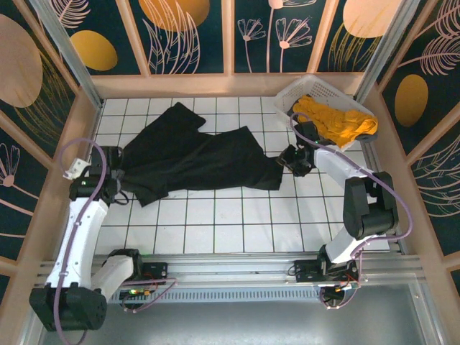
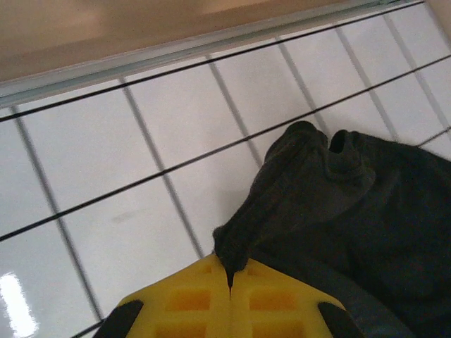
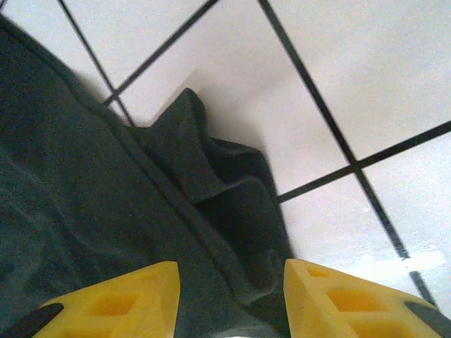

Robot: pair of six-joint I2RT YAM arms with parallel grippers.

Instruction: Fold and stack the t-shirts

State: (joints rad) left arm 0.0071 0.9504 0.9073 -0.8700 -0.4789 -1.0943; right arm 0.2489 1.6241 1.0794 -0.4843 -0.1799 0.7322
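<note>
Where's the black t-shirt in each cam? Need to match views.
Top external: black t-shirt, spread across the middle.
Left wrist: t-shirt lower right, corner pinched in the shut left gripper.
Right wrist: t-shirt left and centre, hem between the open right gripper's fingers.
Shared landmark: white tiles with dark grout.

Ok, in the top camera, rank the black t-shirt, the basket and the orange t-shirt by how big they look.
1. black t-shirt: spread out, by far the largest.
2. basket: clearly smaller.
3. orange t-shirt: smallest as seen, though it lies bunched in the basket, so its full size is hidden.
</note>
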